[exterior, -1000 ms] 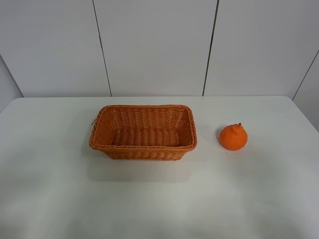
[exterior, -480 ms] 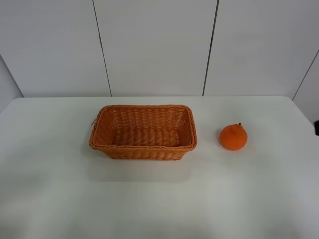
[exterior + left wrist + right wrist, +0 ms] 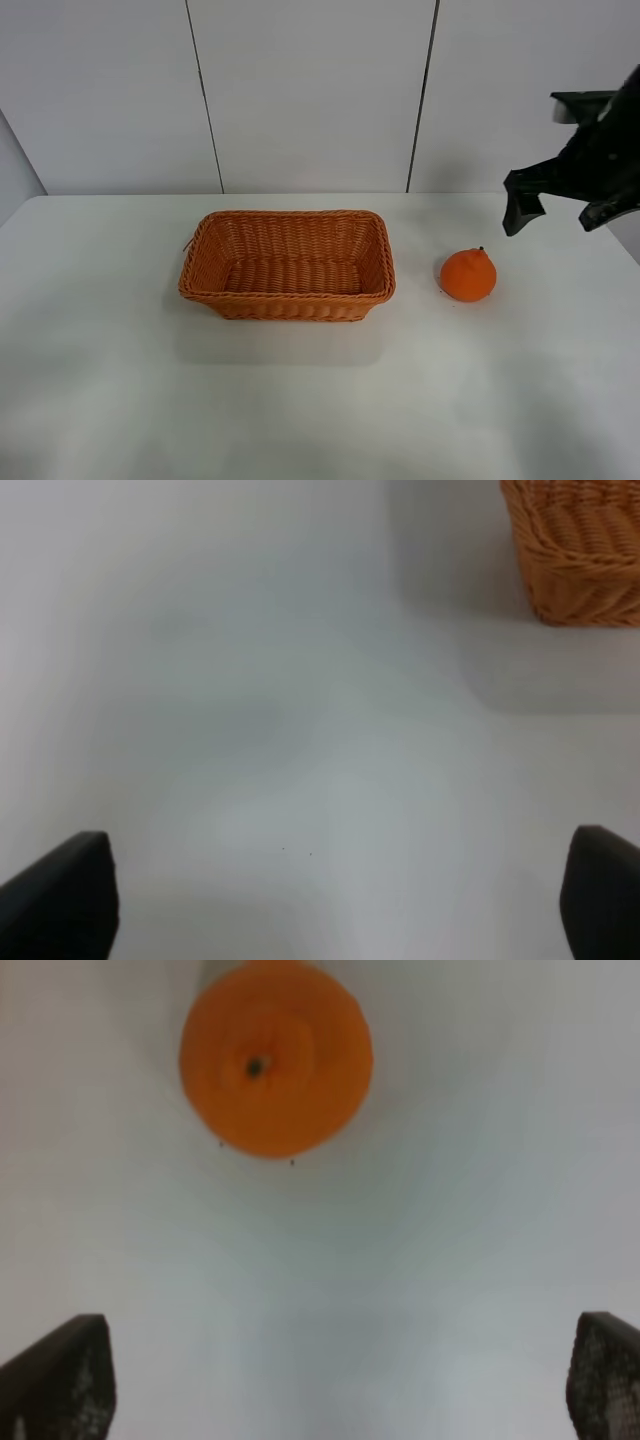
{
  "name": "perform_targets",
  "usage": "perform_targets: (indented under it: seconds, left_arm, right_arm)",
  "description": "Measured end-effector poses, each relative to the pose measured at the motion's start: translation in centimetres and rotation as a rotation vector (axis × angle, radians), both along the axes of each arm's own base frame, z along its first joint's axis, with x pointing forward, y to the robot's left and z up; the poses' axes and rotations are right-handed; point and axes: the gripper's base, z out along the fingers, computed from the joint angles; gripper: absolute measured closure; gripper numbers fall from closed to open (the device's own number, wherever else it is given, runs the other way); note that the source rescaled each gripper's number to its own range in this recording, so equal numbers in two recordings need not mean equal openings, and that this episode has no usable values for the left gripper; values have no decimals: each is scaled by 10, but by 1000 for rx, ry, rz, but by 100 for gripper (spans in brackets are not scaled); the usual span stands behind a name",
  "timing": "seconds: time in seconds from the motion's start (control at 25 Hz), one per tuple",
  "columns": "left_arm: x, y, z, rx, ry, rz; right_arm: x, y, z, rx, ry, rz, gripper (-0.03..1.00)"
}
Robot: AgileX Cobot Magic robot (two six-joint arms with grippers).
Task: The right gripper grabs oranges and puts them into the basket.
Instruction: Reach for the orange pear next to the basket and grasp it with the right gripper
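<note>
The orange sat on the white table, to the right of the basket and apart from it, with a strip of tabletop between them. It stood upright, its bumped neck and small dark stem pointing up. The basket lay near the middle of the table, one long side facing the near edge.

The right gripper hung in the air to the right of the orange and a little farther back, over the far right part of the table, not touching the fruit. Its two black fingers were spread wide. In the right wrist view the finger ends stood far apart, and the orange was seen from above, ahead of the gripper, with the stem at its centre, clear of both fingers.

The left gripper was also spread wide, over plain tabletop. A corner of the basket lay some way ahead of it, and a soft shadow fell on the table beside the wicker wall.
</note>
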Motion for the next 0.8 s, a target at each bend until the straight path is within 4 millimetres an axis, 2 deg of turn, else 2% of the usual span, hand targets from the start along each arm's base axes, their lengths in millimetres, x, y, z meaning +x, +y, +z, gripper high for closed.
perform_targets:
  seconds: [0.16, 0.28, 0.44, 0.8]
  left_arm:
    - [0, 0, 0, 0, 0, 0]
    - [0, 0, 0, 0, 0, 0]
    - [0, 0, 0, 0, 0, 0]
    - [0, 0, 0, 0, 0, 0]
  right_arm:
    - [46, 3, -29, -4, 75, 1, -3]
    - [68, 10, -46, -6, 121, 22, -3]
    - [78, 22, -62, -5, 144, 50, -3]
    - [92, 24, -103, -5, 166, 57, -3]
